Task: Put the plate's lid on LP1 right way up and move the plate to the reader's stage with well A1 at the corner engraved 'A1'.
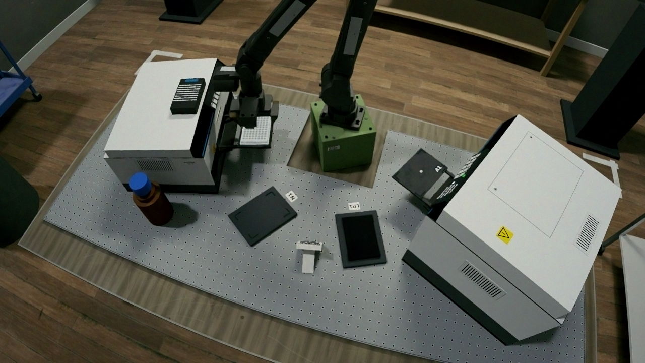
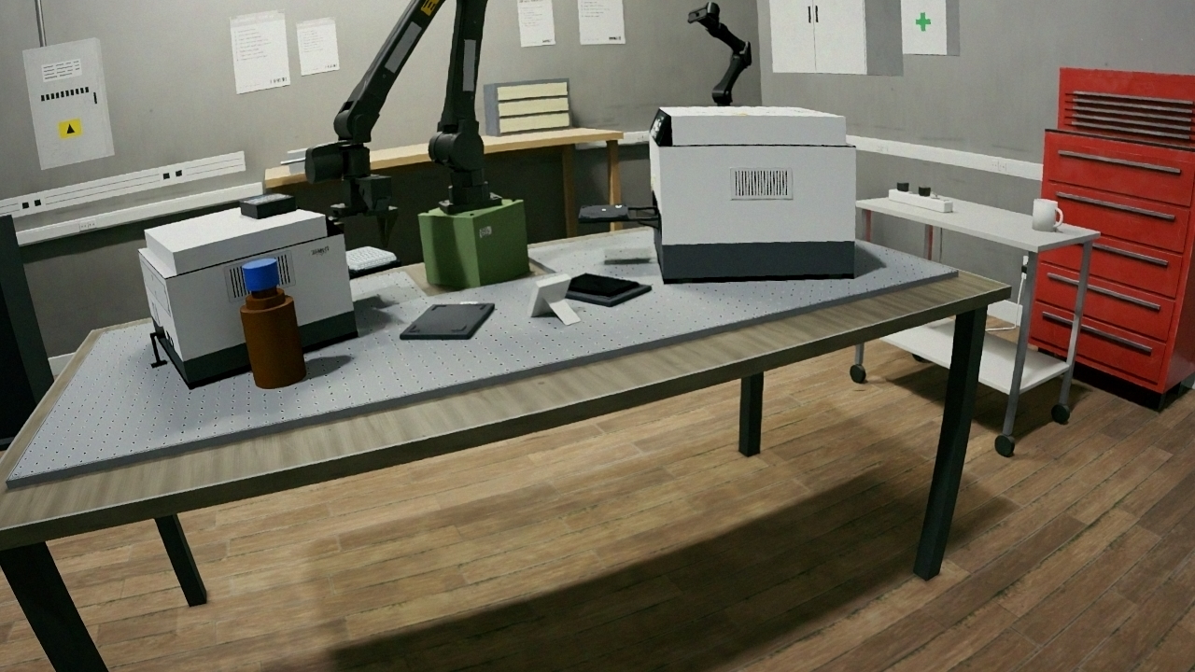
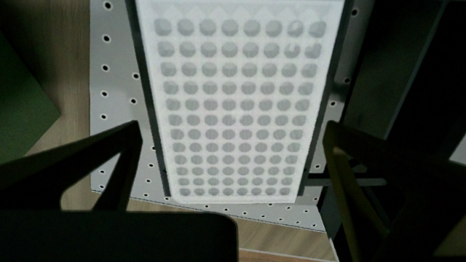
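Two fingers of my pincer (image 1: 252, 119) (image 2: 382, 237) (image 3: 233, 125) stand released, spaced wider than the plate (image 1: 257, 133) (image 2: 369, 258) (image 3: 233, 145), presumably for lid clearance. Plate location: dispenser's stage (image 1: 254, 146) (image 3: 147, 84), 9 o'clock from the green pedestal (image 1: 344, 155) (image 2: 476, 242) (image 3: 22, 105) in the top view, awaiting transfer.

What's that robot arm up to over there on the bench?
The arm's gripper is open above the white well plate on the dispenser's stage, with its fingers on either side in the wrist view and nothing gripped. The plate has yet to reach the reader's stage, and no lid sits on LP1. I can't tell for sure whether the plate is lidded.
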Motion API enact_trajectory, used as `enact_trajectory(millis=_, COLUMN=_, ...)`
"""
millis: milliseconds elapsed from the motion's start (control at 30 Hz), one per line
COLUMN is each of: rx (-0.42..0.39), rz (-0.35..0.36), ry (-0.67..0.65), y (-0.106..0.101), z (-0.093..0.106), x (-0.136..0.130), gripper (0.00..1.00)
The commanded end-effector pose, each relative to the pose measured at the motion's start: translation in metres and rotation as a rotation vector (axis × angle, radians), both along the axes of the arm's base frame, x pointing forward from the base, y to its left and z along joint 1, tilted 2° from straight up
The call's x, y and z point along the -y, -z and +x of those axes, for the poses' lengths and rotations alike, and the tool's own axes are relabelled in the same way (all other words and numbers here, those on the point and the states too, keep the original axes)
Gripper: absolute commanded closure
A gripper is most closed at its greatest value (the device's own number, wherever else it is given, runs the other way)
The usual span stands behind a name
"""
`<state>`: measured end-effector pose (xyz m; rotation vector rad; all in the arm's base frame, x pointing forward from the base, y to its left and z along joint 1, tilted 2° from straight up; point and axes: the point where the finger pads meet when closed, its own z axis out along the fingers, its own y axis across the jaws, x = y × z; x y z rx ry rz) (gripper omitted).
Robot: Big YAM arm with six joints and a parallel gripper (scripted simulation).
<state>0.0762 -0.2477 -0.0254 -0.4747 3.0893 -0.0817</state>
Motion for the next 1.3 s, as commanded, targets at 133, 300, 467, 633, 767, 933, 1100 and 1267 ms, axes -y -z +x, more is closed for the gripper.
enact_trajectory(millis=133, rx=0.009, rz=-0.022, ry=0.015, y=-0.002, z=0.003, x=0.016, gripper=0.0)
enact_trajectory(millis=300, rx=0.009, rz=-0.023, ry=0.015, y=-0.003, z=0.003, x=0.018, gripper=0.0)
enact_trajectory(millis=467, rx=0.01, rz=-0.028, ry=0.014, y=-0.004, z=0.004, x=0.021, gripper=0.0)
enact_trajectory(millis=633, rx=0.013, rz=-0.037, ry=0.014, y=-0.004, z=0.005, x=0.024, gripper=0.0)
enact_trajectory(millis=767, rx=0.013, rz=-0.038, ry=0.014, y=-0.003, z=0.005, x=0.025, gripper=0.0)
enact_trajectory(millis=933, rx=0.015, rz=-0.044, ry=0.013, y=-0.003, z=0.006, x=0.028, gripper=0.0)
enact_trajectory(millis=1100, rx=0.011, rz=-0.033, ry=0.013, y=0.003, z=0.005, x=0.023, gripper=0.0)
enact_trajectory(millis=1267, rx=0.007, rz=-0.02, ry=0.012, y=0.005, z=0.002, x=0.012, gripper=0.0)
